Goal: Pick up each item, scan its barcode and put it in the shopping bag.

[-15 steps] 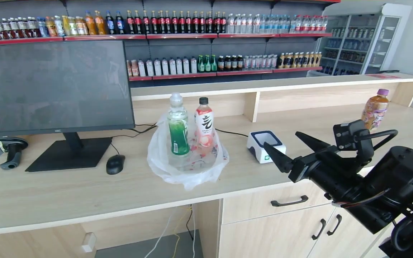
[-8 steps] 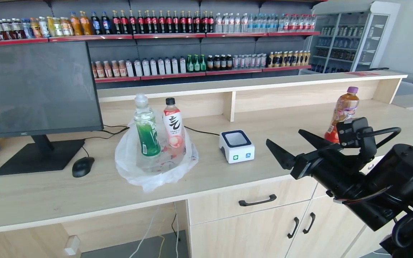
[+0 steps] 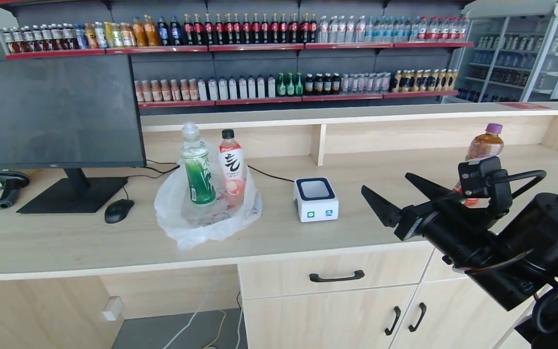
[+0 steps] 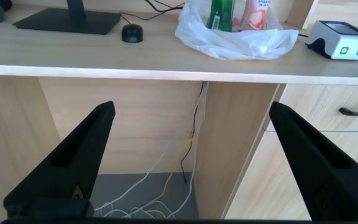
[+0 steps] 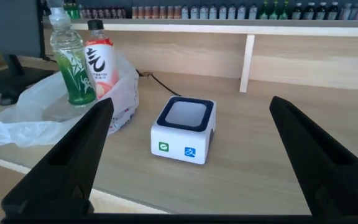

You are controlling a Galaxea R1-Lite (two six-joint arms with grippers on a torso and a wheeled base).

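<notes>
White plastic, the shopping bag (image 3: 209,220) sits on the wooden counter (image 3: 66,242) with 2 bottles upright in it: a green-labelled bottle (image 3: 197,174) and a pink-labelled bottle (image 3: 232,167). The barcode scanner (image 3: 315,199) stands just beside the bag. An amber bottle (image 3: 483,145) with a purple cap stands well apart, beyond my right gripper (image 3: 385,183), which hangs near the counter's edge, fingers spread wide, holding nothing. My left gripper (image 4: 191,107) is equally wide and empty, low, facing the counter's front.
</notes>
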